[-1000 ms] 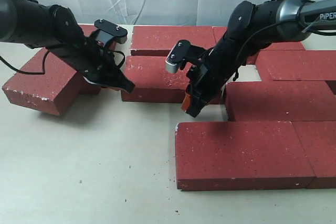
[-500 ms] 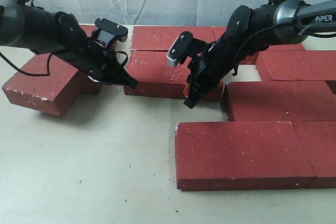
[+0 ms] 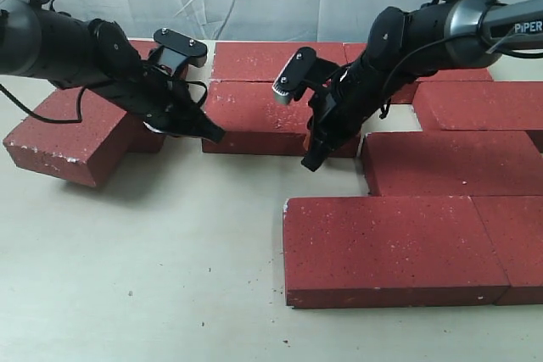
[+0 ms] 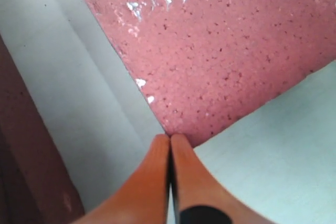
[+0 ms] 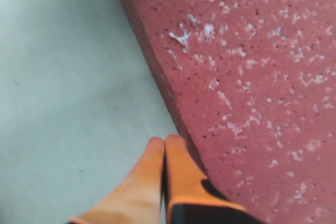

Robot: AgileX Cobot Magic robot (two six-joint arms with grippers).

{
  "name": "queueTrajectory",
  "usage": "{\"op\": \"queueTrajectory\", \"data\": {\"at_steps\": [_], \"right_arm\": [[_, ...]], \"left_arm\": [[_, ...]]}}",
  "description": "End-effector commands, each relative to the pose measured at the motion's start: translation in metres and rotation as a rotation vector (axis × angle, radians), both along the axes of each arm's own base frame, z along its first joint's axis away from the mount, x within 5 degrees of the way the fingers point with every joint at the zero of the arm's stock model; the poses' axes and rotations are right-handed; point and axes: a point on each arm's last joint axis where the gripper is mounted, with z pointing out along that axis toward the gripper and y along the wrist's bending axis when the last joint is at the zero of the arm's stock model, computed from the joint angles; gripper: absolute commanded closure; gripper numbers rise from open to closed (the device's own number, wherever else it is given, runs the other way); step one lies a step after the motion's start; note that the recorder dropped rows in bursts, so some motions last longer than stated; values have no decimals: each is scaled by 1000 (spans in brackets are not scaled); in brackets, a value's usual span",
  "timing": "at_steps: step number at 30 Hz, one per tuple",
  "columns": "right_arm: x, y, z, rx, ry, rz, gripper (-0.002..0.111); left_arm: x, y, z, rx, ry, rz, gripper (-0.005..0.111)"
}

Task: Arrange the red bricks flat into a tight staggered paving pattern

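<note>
Here, rough dark-red bricks [image 3: 386, 247] with white flecks lie flat on a pale table [image 3: 144, 277]. The left gripper [image 4: 170, 145], jaws pressed together, touches the middle brick's [image 3: 254, 116] near corner; the right gripper [image 5: 164, 148], likewise closed, sits at its front edge

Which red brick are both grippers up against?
The centre brick, second row from the back: the shut left gripper sits at its front left corner, the shut right gripper at its front edge.

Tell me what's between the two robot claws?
One flat red brick. The left gripper, shut, points at one front corner, the right gripper, shut, at the front edge farther along. The exterior view shows this.
</note>
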Motion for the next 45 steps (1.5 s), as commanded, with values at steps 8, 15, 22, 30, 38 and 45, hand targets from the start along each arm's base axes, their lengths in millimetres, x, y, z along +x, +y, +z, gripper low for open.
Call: {"op": "queueTrajectory", "data": {"at_steps": [8,15,22,30,38,45], "right_arm": [[-18,-5,47,27,76,-27,109],[-3,-8,4,-81,33,-6,109],[9,-15,0,-127,-63,-135,109],[-9,-15,31,-121,75,-138,109],[-19,-34,70,-47,-7,-196,109],[-6,-77,73,9,-3,-353,109]], "left_arm": [[-7,-17,-6,-13,10,-35,107],[-10,-22,-6,-3,6,-59,107],[-10,-22,-6,-3,3,-59,107],[-9,-21,-5,-2,-12,-55,107],[-4,-21,-3,-15,-58,-26,107],[-2,-24,0,-58,-49,12,107]]}}
